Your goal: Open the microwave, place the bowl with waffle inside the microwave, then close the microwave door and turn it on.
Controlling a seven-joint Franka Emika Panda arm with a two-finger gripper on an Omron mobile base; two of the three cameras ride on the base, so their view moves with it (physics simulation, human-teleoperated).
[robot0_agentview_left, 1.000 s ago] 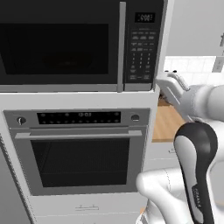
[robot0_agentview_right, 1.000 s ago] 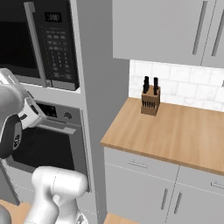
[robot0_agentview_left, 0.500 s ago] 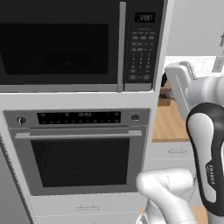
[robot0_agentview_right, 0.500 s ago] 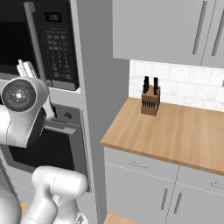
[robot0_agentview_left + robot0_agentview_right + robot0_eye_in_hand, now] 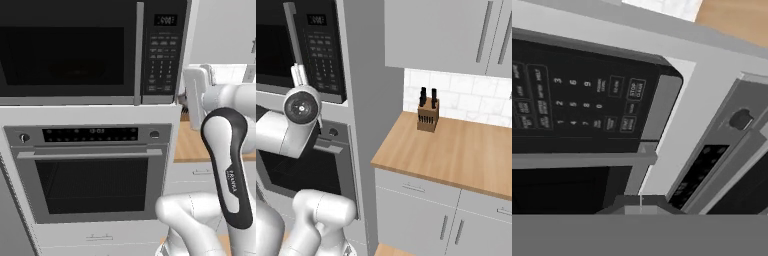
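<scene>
The microwave (image 5: 90, 50) is built in above the wall oven. Its microwave door (image 5: 65, 55) is closed, with the vertical silver bar handle (image 5: 139, 50) next to the dark keypad (image 5: 162, 55). My gripper (image 5: 298, 75) is shut on nothing and points up at the microwave's lower right corner, just below the keypad (image 5: 318, 55). In the hand view the shut gripper (image 5: 640, 206) faces the keypad (image 5: 572, 105) and the handle (image 5: 582, 160), a short gap away. The bowl with waffle is out of view.
The wall oven (image 5: 92, 175) with its horizontal handle (image 5: 90, 153) sits under the microwave. A tall grey panel (image 5: 368, 100) separates it from the wooden counter (image 5: 456, 150) holding a knife block (image 5: 427, 115). Grey cabinets (image 5: 446, 35) hang above.
The arm has swung and the wrist has turned, lifting the hand from beside the oven's top up to the microwave's lower right corner. The gripper stayed shut.
</scene>
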